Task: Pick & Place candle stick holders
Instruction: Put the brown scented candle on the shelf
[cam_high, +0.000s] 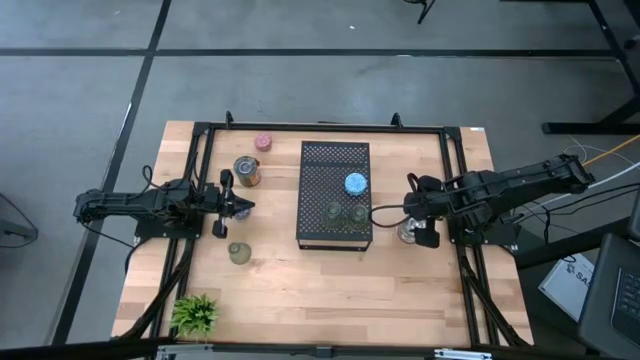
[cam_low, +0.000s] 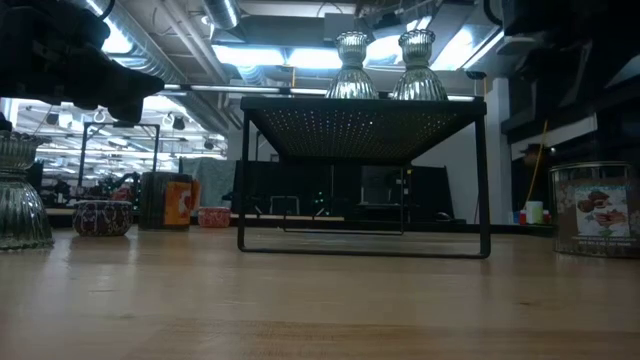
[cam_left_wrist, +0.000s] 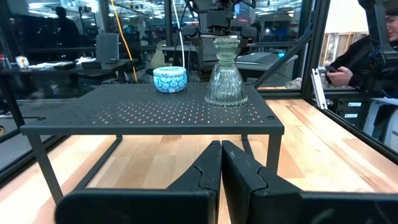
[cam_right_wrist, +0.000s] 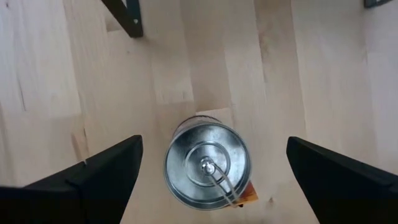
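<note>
Candle stick holders are partly placed: on the black tray (cam_high: 335, 160) sit one blue holder (cam_high: 355, 183) and two clear glass holders (cam_high: 345, 212). Off it on the table (cam_high: 330, 290) wait one pink holder (cam_high: 263, 143), one olive-green holder (cam_high: 239, 253) and two tins. The right gripper (cam_right_wrist: 208, 168) hangs wide open, empty, over a silvery tin (cam_right_wrist: 208, 165); the left gripper (cam_left_wrist: 221, 163) is closed, holding nothing

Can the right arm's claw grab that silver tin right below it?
Probably yes. The right claw hangs open directly above the silver tin, one finger on each side, with only bare table around it and nothing in between. It looks set to drop down and close.
</note>
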